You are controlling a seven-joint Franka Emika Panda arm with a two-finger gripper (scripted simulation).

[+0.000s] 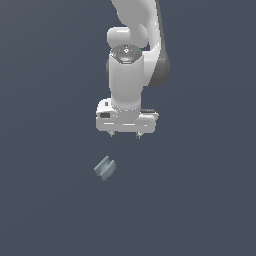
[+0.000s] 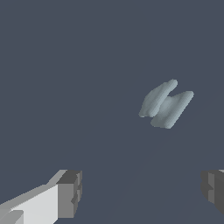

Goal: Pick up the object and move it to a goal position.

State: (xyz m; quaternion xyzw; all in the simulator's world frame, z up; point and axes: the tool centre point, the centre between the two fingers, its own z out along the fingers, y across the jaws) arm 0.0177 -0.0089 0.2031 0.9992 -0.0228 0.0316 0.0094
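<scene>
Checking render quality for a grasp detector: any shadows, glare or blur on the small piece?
Exterior view: flat, even light, no cast shadow under the grey-blue grooved piece, no glare. Wrist view: its edges look soft; the open gripper shows blocky fingertips.

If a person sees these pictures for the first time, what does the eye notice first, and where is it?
First the white claw, hanging open in the middle of the exterior view above a plain dark floor. Next the small pale grey-blue object, lying alone below the claw and slightly toward the exterior view's left, untouched. In the wrist view its two ridges and groove show clearly, lying outside the gap between the fingertips.
</scene>
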